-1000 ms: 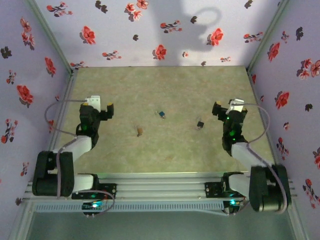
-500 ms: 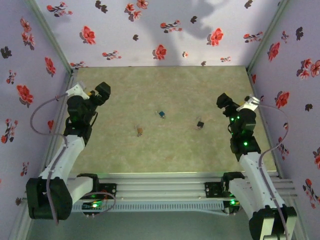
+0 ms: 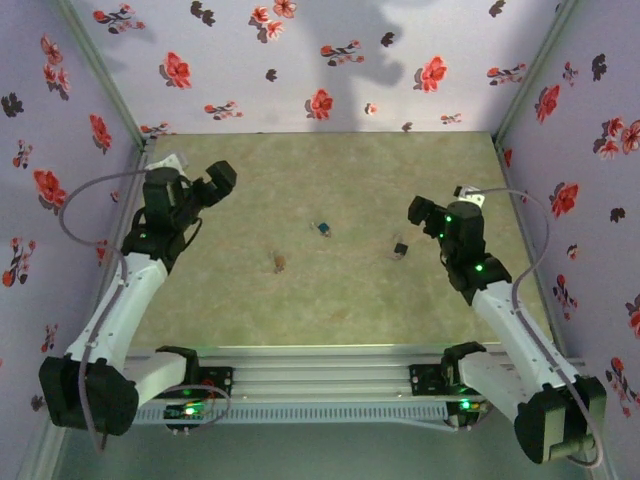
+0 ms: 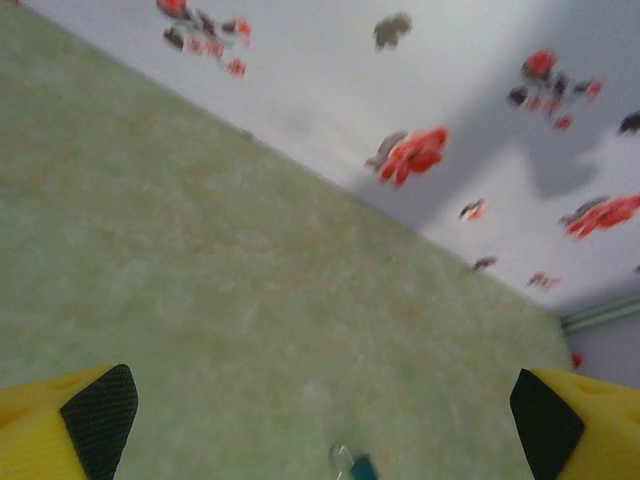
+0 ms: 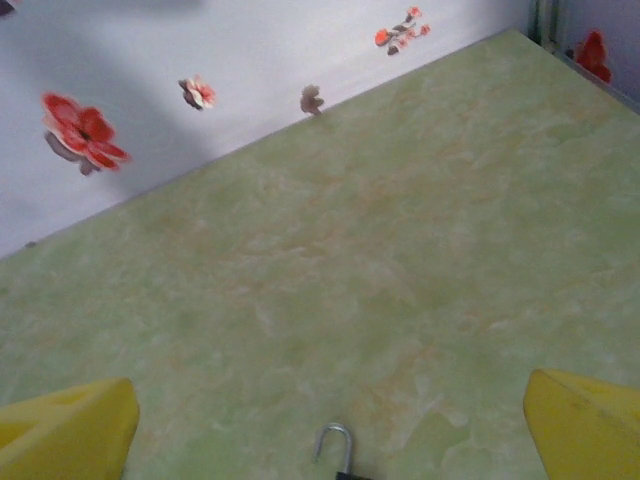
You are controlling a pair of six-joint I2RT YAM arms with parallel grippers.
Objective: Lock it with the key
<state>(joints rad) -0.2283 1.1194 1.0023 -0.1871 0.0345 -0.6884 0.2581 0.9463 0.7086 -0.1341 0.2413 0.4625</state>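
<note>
Presently we find both tools wide open and holding nothing. The left gripper (image 3: 214, 184) hangs above the far-left part of the green table (image 3: 330, 160), its yellow fingers (image 4: 60, 430) spread to the edges of the wrist view. The right gripper (image 3: 421, 214) hangs over the right side, likewise spread. The padlock (image 3: 400, 248) lies on the table just left of the right gripper, its shackle (image 5: 335, 442) showing as an open hook. The blue-headed key (image 3: 323, 228) lies near the centre, apart from the padlock. A small brown item (image 3: 279, 263), too small to identify, lies nearer the bases.
</note>
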